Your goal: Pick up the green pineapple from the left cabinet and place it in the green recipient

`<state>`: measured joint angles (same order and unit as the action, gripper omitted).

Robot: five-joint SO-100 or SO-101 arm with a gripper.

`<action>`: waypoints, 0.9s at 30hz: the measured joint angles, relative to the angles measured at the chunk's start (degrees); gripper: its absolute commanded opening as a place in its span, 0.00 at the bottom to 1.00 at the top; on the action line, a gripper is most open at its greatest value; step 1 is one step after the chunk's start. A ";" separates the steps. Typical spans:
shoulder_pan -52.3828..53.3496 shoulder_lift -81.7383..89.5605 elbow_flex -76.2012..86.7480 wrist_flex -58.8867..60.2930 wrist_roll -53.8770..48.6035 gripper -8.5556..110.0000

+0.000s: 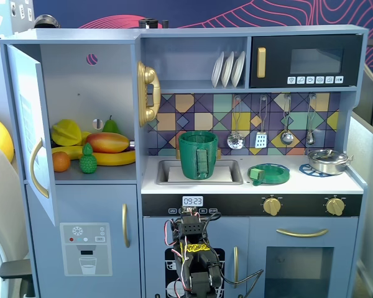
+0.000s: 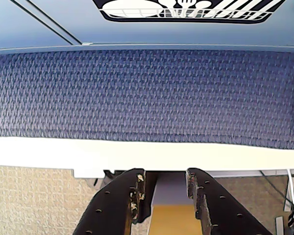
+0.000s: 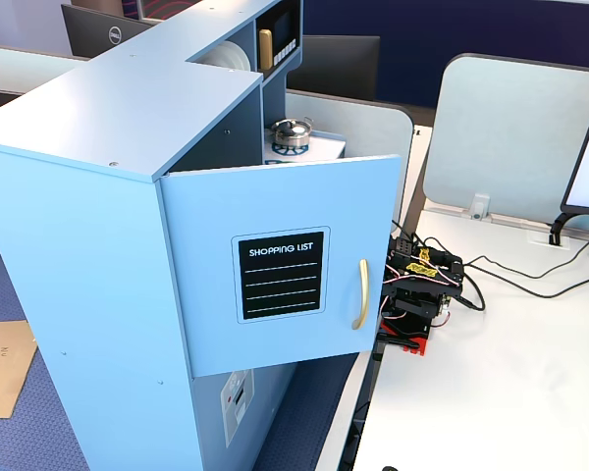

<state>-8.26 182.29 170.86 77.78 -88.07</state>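
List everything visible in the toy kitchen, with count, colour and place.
green pineapple: 1, green, open left cabinet shelf, front
orange: 1, orange, left of the pineapple
mango: 1, red-yellow, on the bananas
bananas: yellow, shelf
pear: 1, green, shelf back
green recipient: 1, dark green, in the sink
flat dish: 1, green, counter
steel pot: 1, silver, hob
plates: 3, white, upper rack
microwave: 1, black-fronted, top right
gripper: 1, black, open, low before the kitchen

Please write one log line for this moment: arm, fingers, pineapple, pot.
arm: low, folded before kitchen | gripper: fingers apart, empty | green pineapple: on left cabinet shelf, untouched | green recipient: in sink | door: open
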 measured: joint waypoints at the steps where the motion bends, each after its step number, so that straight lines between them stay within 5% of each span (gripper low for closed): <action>1: 0.00 0.00 0.00 0.00 0.00 0.07; 10: 0.00 0.00 0.53 0.35 -9.40 0.07; 27: -8.09 -0.18 1.05 -7.73 -11.69 0.16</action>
<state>-16.35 182.11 171.91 70.05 -99.76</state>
